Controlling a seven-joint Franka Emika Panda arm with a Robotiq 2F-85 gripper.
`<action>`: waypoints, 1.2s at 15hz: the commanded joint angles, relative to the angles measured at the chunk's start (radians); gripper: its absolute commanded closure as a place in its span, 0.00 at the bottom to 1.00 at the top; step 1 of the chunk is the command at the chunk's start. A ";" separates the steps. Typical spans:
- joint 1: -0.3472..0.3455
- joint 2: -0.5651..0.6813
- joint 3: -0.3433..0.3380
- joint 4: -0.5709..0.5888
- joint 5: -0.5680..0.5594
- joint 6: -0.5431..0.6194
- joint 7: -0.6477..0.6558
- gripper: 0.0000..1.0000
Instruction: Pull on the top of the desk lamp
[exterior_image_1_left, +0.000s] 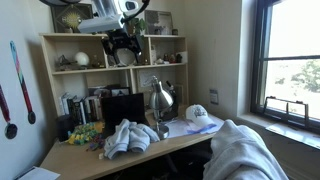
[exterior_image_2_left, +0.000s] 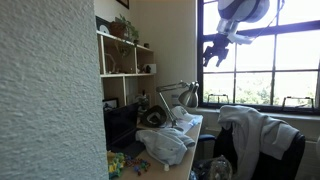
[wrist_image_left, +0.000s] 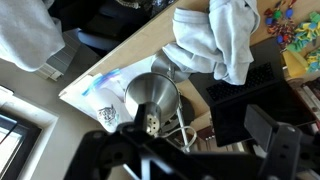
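The silver desk lamp (exterior_image_1_left: 160, 97) stands on the wooden desk, right of the black monitor (exterior_image_1_left: 124, 108). Its shade also shows in an exterior view (exterior_image_2_left: 186, 96). The wrist view looks down on the bell-shaped shade (wrist_image_left: 152, 95), and the narrow top of the desk lamp (wrist_image_left: 150, 123) with its vent holes points towards the camera. My gripper (exterior_image_1_left: 120, 52) hangs high above the desk, up and to the left of the lamp and well clear of it. It also shows in an exterior view (exterior_image_2_left: 212, 52) against the window. Its fingers (wrist_image_left: 190, 160) are spread open and empty.
A shelf unit (exterior_image_1_left: 60, 70) stands behind the desk. A crumpled grey-white cloth (exterior_image_1_left: 128, 138) and a white cap (exterior_image_1_left: 200, 114) lie on the desk (exterior_image_1_left: 70, 158). A chair draped in a white garment (exterior_image_1_left: 245, 152) stands in front. Colourful toys (wrist_image_left: 285, 25) lie beside the monitor.
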 joint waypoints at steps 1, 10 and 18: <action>-0.012 0.119 -0.003 0.090 0.032 0.025 -0.042 0.00; -0.033 0.315 -0.018 0.210 0.114 0.093 -0.148 0.00; -0.079 0.478 -0.002 0.303 0.211 0.121 -0.255 0.00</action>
